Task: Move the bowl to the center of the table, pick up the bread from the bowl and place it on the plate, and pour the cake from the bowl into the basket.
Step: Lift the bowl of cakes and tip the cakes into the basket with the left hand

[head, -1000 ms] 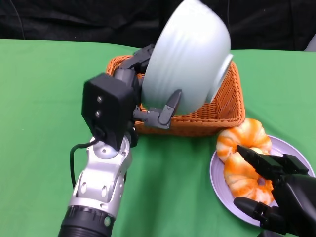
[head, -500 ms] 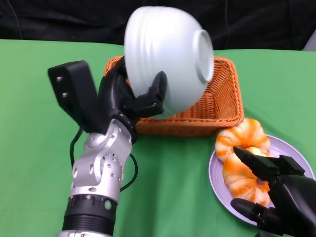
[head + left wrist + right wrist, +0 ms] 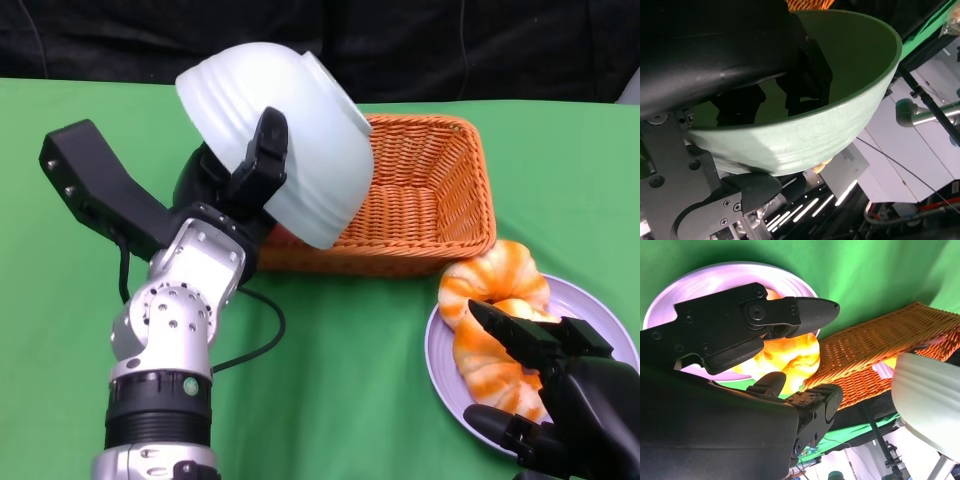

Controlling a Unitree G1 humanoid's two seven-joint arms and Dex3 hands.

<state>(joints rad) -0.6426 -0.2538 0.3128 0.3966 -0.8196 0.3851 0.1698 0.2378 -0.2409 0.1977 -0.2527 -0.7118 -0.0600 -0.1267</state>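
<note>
The bowl (image 3: 285, 140) is pale mint-white with faint ribbing on its outside, held tipped nearly upside down in the upper centre-left of the head view, its rim hanging over the left end of the orange wicker basket (image 3: 430, 200). The left hand (image 3: 235, 185) grasps it, one finger laid up the outer wall and the others inside the rim. At the lower right of that frame a lilac plate (image 3: 447, 385) carries the glazed orange-and-white bread (image 3: 490, 290), and the right hand (image 3: 550, 390) hovers over it with its fingers apart and nothing between them. The left wrist view alone shows the bowl's inside (image 3: 850, 60), a smooth greenish hollow with black fingers (image 3: 805, 75) pressed against the inner wall and a pad under the outer wall; no cake shows there. The right wrist view shows the bread (image 3: 787, 355) glowing yellow-orange beneath the spread fingers (image 3: 810, 310), the basket's woven side (image 3: 880, 350), and a pale pink thing lying in it, too small to make out. The table is covered in a bright green cloth (image 3: 380, 400), with a black backdrop (image 3: 150, 40) along the top of the head view.
</note>
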